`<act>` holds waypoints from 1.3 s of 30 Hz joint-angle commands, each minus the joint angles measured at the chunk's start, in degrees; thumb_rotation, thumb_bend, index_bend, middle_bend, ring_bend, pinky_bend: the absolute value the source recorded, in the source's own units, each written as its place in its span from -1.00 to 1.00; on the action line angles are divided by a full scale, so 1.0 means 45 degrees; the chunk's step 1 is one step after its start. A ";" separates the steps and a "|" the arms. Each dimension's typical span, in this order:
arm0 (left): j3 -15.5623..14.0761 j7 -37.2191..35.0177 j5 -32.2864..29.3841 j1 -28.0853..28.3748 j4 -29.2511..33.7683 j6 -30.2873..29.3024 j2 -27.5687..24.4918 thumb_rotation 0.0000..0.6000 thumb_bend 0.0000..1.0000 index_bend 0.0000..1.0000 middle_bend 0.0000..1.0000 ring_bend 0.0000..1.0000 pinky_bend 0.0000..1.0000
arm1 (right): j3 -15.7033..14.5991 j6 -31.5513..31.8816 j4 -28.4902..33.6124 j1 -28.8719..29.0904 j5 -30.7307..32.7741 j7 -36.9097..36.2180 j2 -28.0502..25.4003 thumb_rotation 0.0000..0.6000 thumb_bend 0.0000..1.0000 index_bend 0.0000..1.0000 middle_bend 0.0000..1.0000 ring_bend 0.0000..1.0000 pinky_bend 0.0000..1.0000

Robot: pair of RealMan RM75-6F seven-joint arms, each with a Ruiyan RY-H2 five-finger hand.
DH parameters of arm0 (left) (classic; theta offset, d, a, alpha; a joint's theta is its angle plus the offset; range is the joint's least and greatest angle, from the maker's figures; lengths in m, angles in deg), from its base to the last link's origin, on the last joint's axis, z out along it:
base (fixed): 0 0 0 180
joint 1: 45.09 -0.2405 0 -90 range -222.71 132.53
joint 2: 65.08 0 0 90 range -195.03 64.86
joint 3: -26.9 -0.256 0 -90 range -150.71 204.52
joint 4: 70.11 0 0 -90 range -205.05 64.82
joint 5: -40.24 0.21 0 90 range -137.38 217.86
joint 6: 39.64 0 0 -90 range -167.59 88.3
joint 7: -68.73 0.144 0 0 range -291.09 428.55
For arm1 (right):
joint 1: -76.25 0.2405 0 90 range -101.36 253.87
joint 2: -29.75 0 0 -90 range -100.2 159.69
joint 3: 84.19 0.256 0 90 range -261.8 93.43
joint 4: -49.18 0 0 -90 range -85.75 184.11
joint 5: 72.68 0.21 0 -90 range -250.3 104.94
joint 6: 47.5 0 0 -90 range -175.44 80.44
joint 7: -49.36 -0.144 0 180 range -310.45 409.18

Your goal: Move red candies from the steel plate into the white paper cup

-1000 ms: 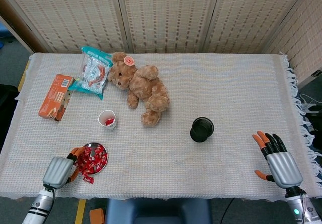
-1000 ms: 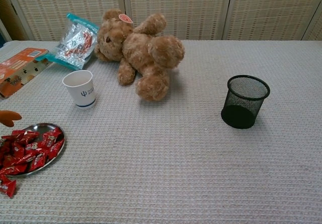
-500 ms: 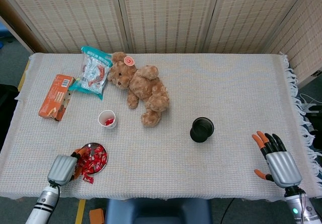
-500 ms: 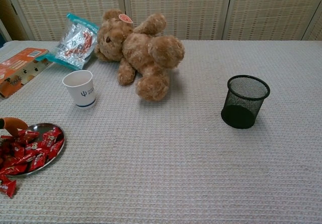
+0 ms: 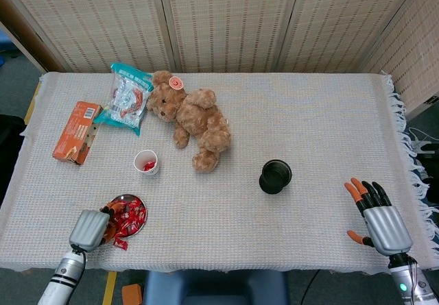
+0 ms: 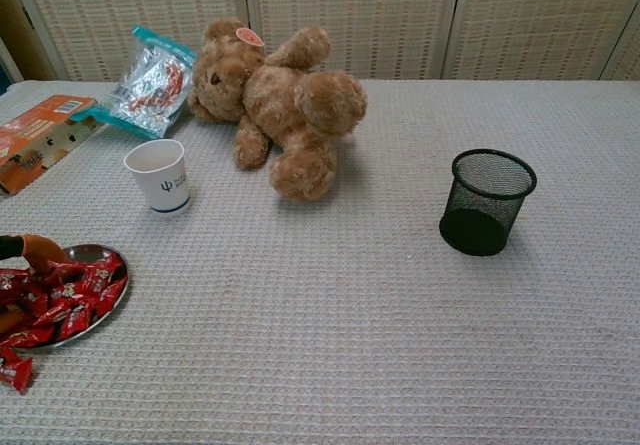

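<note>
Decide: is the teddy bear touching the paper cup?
Apart. The head view shows bare cloth between the bear and the cup.

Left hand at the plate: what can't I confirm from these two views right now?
- Head view: the left hand covers its own fingers, so any grip on the red candies is hidden.
- Chest view: the frame's left edge cuts off the hand; only fingertips show.
- White paper cup: candy count too small to tell.

table [image 5: 309, 120] | plate [image 5: 137, 224] | cup [image 5: 146, 162] | bear [image 5: 192, 118] | mesh pot [image 5: 275, 176]

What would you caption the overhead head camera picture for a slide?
Left hand reaches into red candies on a steel plate; white paper cup waits nearby.
</note>
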 commanded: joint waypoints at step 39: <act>0.0025 0.1372 0.0000 0.0608 0.0372 0.1182 0.0279 1.00 -0.27 -0.54 -0.52 0.56 1.00 | 0.0010 -0.0077 0.0009 0.0034 0.0098 -0.0008 -0.0012 1.00 -0.97 -1.00 -1.00 -1.00 -1.00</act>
